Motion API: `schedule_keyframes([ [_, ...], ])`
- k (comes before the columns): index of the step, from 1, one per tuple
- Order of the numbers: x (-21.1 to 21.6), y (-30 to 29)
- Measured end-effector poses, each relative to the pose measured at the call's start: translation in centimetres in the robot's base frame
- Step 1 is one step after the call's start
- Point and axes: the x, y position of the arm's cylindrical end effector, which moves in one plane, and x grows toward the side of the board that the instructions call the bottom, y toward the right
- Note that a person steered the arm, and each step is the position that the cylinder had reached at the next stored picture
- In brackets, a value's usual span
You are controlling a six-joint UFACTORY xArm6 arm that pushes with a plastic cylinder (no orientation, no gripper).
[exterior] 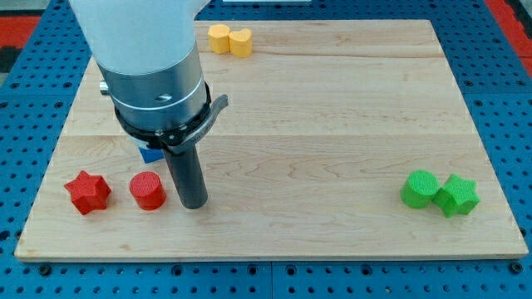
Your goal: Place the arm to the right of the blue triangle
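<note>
Broadly, the wooden board [332, 124] fills most of the view, and the arm's pale housing [154, 58] covers its upper left, hiding most of what lies beneath. There are no fingers here to open or shut and nothing is held: the arm ends in a dark rod, and my tip [195, 204] rests on the bare wood near the view's bottom left. The blue triangle [150, 154] shows only as a small blue sliver under the housing, just up and to the view's left of the rod, so its full outline cannot be made out. As I judge it, the tip already sits to the right of the blue triangle, though somewhat lower; to finish well I would slide it a little toward the view's top, level with the blue, staying close but apart from it so the block is not nudged. The red cylinder [147, 190] stands just beside the tip on the view's left, with the red star [87, 192] beyond it; a leftward drift would knock the cylinder. The yellow blocks [229, 40], the green cylinder [420, 188] and the green star [457, 195] lie well apart, out of the way.
</note>
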Motion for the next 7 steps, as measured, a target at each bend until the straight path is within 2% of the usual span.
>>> schedule_keyframes([
  [2, -0.6, 0.0],
  [7, -5.9, 0.3],
])
